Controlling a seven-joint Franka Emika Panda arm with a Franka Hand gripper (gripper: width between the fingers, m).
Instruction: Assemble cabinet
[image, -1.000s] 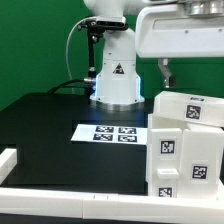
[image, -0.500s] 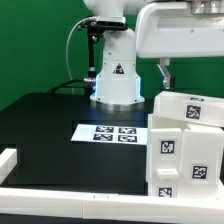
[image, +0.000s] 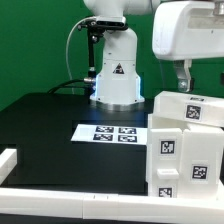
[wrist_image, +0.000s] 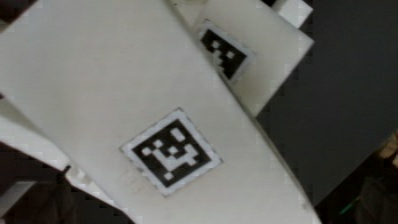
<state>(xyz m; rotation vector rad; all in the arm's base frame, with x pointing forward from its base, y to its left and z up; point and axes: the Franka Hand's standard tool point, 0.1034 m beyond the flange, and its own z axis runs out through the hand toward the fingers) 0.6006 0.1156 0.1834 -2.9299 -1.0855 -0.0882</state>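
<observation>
The cabinet (image: 186, 142), a big white box-like body with black-and-white marker tags, stands on the black table at the exterior view's right. My gripper (image: 192, 82) hangs just above its top edge, touching nothing. One grey finger (image: 183, 76) shows below the white hand; the other is hidden. The jaws stand open with nothing between them. In the wrist view the cabinet (wrist_image: 143, 90) fills the picture close up as tilted white panels with two tags. My fingertips do not show there.
The marker board (image: 108, 132) lies flat mid-table. The arm's white base (image: 115, 75) stands behind it. A low white border rail (image: 60, 205) runs along the front edge, with a raised end (image: 8, 158) at the exterior view's left. Green wall behind.
The hand has shifted toward the exterior view's right, so it now hangs over the cabinet's top. The cabinet has not moved and the jaws stayed open.
</observation>
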